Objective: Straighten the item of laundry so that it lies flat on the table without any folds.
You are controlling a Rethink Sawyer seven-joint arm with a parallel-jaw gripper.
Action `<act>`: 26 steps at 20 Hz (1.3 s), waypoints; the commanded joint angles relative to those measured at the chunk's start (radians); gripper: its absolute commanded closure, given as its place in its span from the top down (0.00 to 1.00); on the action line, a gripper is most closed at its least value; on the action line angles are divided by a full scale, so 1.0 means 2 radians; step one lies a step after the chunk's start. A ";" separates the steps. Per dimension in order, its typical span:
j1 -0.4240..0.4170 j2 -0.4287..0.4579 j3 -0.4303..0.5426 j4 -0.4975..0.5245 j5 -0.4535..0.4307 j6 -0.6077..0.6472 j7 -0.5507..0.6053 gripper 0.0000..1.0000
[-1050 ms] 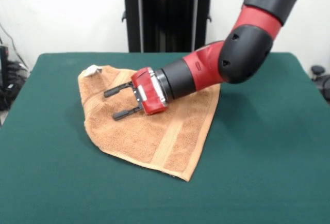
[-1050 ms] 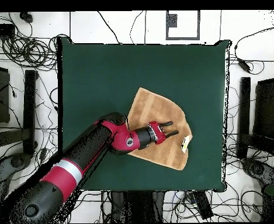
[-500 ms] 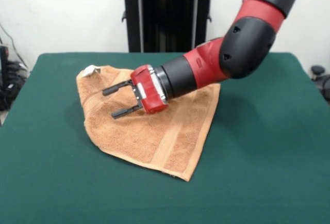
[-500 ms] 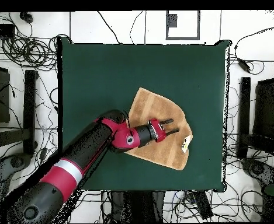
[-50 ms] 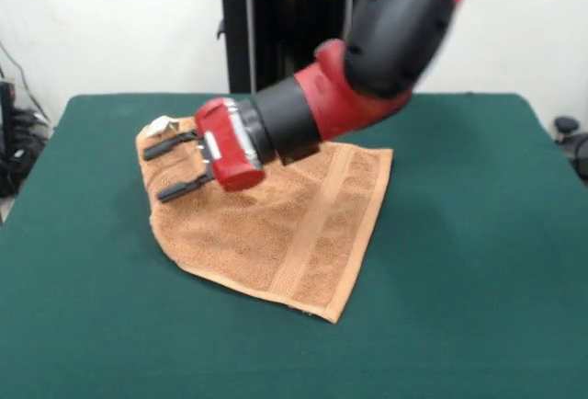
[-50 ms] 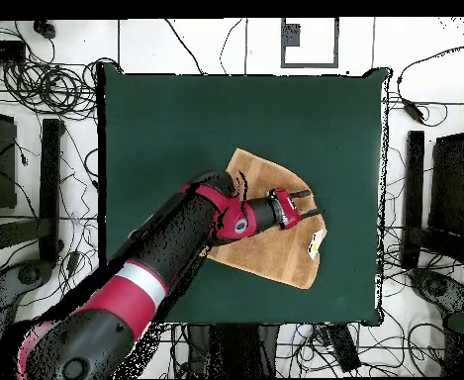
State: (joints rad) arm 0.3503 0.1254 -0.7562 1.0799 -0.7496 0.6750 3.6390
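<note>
Gripper (image 5: 170, 167) spread, empty, over folded towel (image 5: 276, 233) edge near tag (image 5: 162, 125); you next lower, pinch, pull flat.

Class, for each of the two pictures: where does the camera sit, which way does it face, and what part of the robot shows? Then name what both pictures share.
Front view: sits across the table, facing the robot; shows the towel, the arm and the open gripper.
Overhead view: sits above, looking straight down; shows the whole table, the arm, the gripper.
Shared: the towel, its white tag, the gripper over it.
</note>
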 commanded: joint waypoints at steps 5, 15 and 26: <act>-0.095 -0.096 0.139 0.053 0.017 -0.119 -0.128 1.00; -0.245 -0.174 0.311 0.148 0.006 -0.202 -0.196 1.00; -0.435 -0.202 0.516 0.237 -0.044 -0.233 -0.283 1.00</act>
State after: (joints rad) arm -0.4202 -0.3405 -0.1141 1.3524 -0.7757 0.3055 3.4353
